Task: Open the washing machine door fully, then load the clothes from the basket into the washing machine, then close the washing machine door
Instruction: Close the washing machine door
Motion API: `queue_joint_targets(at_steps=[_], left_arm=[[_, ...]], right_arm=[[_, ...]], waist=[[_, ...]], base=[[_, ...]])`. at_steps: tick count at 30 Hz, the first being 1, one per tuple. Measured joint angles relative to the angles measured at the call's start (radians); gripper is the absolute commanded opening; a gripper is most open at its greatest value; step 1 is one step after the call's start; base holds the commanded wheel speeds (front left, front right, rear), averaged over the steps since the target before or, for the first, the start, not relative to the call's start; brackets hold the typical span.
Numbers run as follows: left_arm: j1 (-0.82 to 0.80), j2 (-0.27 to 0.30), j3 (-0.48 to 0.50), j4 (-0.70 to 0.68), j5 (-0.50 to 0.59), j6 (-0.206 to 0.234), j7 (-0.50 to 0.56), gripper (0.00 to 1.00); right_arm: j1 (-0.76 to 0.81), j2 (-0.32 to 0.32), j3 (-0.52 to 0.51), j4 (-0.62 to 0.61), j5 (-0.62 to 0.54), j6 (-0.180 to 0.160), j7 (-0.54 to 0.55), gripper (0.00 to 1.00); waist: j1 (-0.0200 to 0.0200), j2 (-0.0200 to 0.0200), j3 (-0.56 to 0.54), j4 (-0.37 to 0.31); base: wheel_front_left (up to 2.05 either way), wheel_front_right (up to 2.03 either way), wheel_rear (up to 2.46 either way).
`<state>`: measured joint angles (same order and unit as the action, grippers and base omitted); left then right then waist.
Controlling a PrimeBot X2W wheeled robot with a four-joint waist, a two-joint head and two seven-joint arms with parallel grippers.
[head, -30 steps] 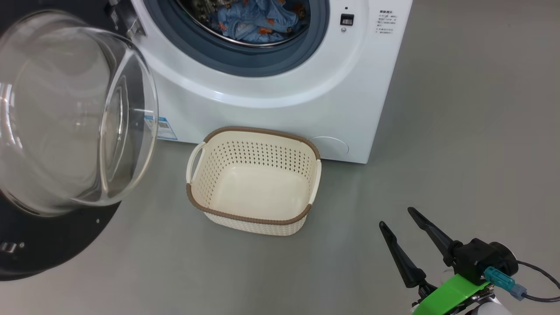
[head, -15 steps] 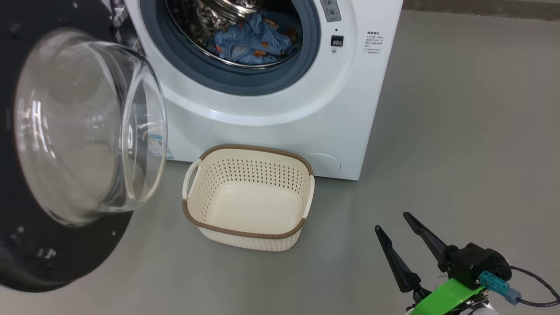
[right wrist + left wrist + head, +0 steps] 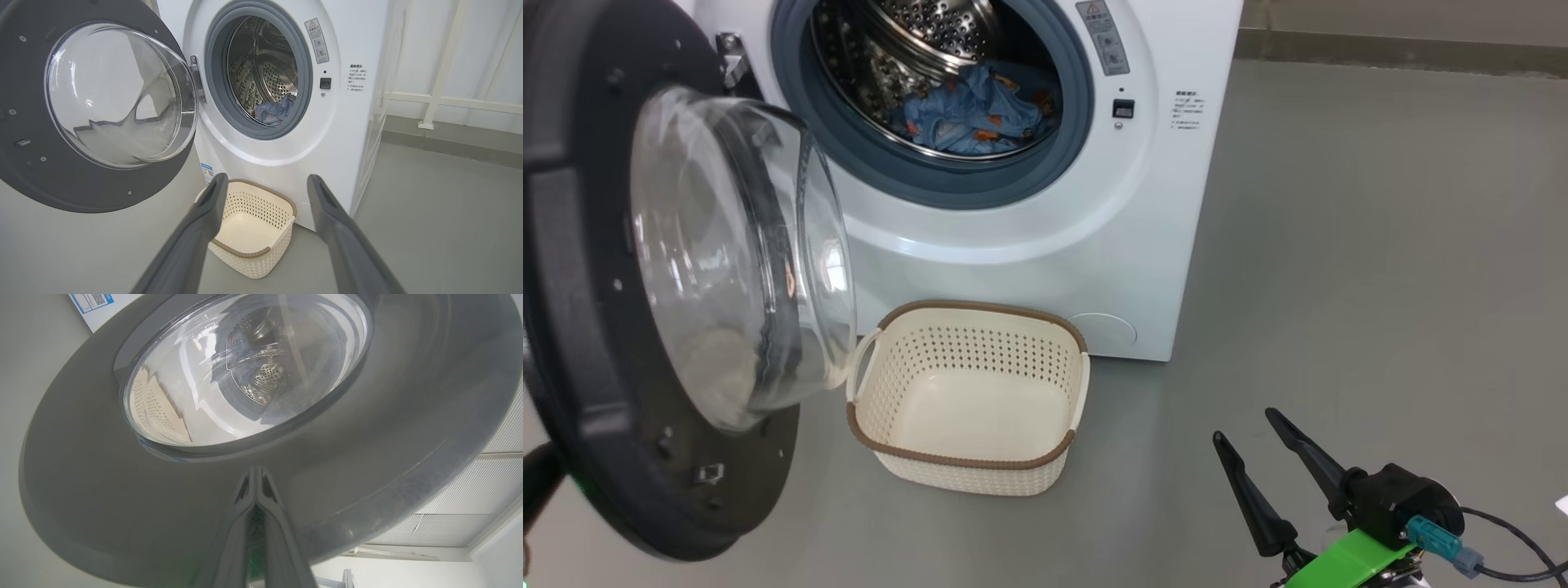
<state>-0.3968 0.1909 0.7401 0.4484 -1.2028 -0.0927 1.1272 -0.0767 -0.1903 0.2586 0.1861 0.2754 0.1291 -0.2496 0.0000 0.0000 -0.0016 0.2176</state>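
with the clothes point(image 3: 968, 114) lying in the washer point(image 3: 1029, 269) and the basket point(image 3: 964, 462) sitting empty on the floor point(image 3: 1339, 245) beside it, the clenched left end effector point(image 3: 255, 473) is aiming at the outer ring of the open door point(image 3: 102, 506), probably to push it shut, while the right end effector point(image 3: 1243, 425) is hanging released.

Cream perforated basket point(image 3: 968, 457) with brown rim; light blue clothes point(image 3: 968, 114) with orange print.

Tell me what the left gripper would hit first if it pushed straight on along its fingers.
The washing machine door. The shut left gripper points at its dark ring, just below the glass window. It looks very close, perhaps touching; depth is unclear.
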Motion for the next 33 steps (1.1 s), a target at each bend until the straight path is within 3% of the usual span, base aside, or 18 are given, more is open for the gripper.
queue_joint_targets(at_steps=[7,14,24,33], left_arm=[[0.035,-0.089,-0.017,-0.087,-0.033,0.007,0.026,0.0],[0.055,-0.142,-0.068,-0.124,-0.044,0.009,0.017,0.0],[0.07,-0.155,-0.142,-0.111,-0.116,-0.001,-0.053,0.0],[0.096,-0.158,-0.282,-0.069,-0.222,-0.019,-0.186,0.0]], right_arm=[[0.018,0.007,-0.003,0.001,0.0,0.0,0.0,1.0],[0.018,0.017,-0.019,-0.001,0.0,0.0,0.0,1.0],[0.018,0.023,-0.046,-0.007,-0.001,0.0,0.0,1.0],[0.017,0.028,-0.062,-0.009,-0.002,0.0,0.0,1.0]], waist=[[0.0,0.0,-0.009,-0.033],[0.0,0.0,-0.006,-0.079],[0.0,0.0,0.01,-0.154],[0.0,0.0,0.018,-0.244]], base=[[0.0,0.0,0.0],[0.0,0.0,0.0],[0.0,0.0,0.0],[0.0,0.0,0.0]])
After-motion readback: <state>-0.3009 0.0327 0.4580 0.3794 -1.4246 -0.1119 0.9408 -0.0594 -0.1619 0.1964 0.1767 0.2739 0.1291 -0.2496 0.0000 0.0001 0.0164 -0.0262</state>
